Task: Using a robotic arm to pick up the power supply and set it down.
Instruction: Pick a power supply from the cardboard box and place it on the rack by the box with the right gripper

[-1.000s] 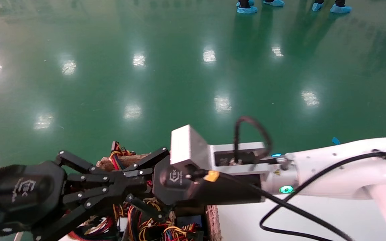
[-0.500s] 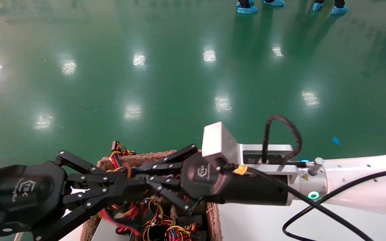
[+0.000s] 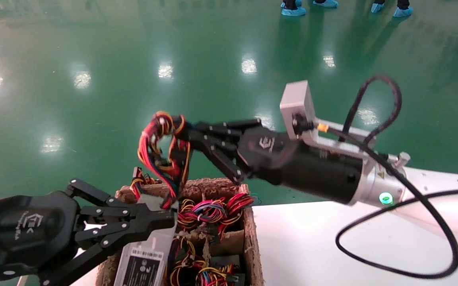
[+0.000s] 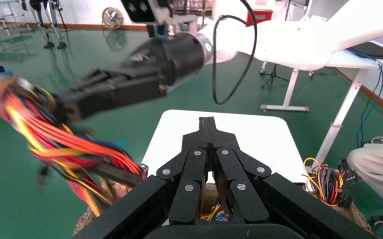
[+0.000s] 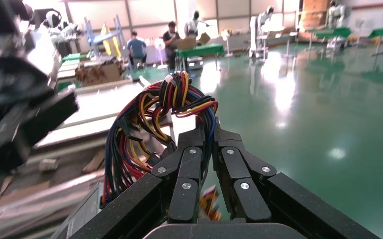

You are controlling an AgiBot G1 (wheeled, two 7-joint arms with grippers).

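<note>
Glossy green floor [image 3: 197, 91], white table [image 3: 300, 246]

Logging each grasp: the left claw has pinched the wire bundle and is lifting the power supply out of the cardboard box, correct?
Not quite: it is the right claw, shut on the wire bundle, lifting the power supply from the cardboard box, as the head view shows. The left claw sits shut beside it.

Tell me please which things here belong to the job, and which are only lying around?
Part of the job:
- power supply, rising from the box
- its wire bundle
- right gripper, shut on the wire bundle
- left gripper, shut, beside the unit

Lying about:
- cardboard box
- other wired units inside
- white table
</note>
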